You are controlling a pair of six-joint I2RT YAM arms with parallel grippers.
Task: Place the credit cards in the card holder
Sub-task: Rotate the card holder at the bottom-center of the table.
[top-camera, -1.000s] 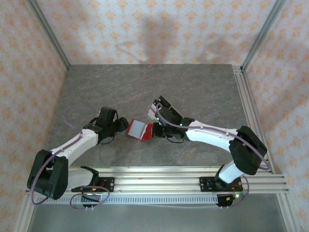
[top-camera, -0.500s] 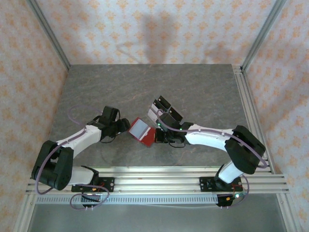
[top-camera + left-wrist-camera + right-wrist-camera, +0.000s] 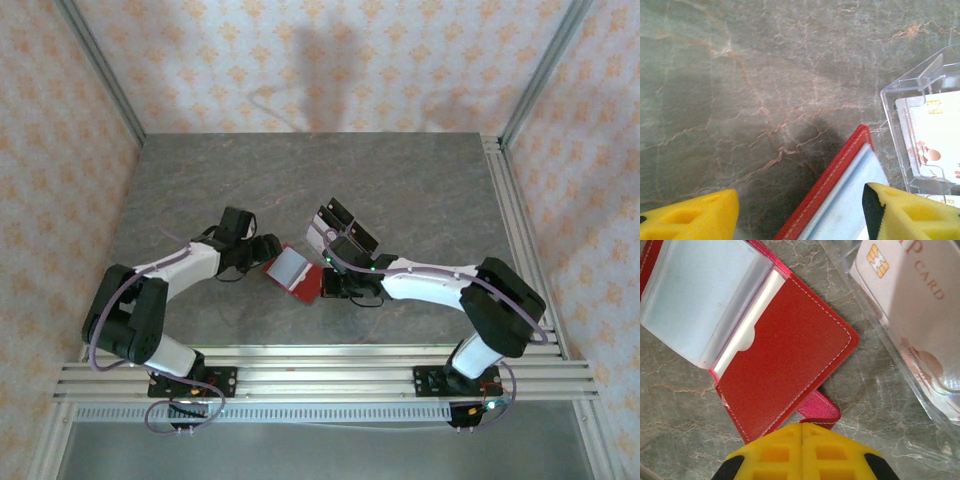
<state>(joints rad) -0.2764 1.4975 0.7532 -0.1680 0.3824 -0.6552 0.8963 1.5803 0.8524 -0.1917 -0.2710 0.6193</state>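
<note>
Judging card holder [image 3: 785, 355] floppy, credit cards [image 3: 910, 295] stiff, slick: pinch edges; right claw [image 3: 801, 429] pressed together by its flap, left claw [image 3: 800, 212] spread.

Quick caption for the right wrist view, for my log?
Shut right gripper beside open red wallet; card lies in clear tray.

Bright, even light with soft shadows; wrist views look slightly blurred close up.

A grey veined stone table [image 3: 200, 180] bears a clear plastic tray [image 3: 338, 225] with black tabs near its centre. Aluminium rails [image 3: 320, 365] line the table's near edge; orange-patterned walls [image 3: 320, 60] surround it.
</note>
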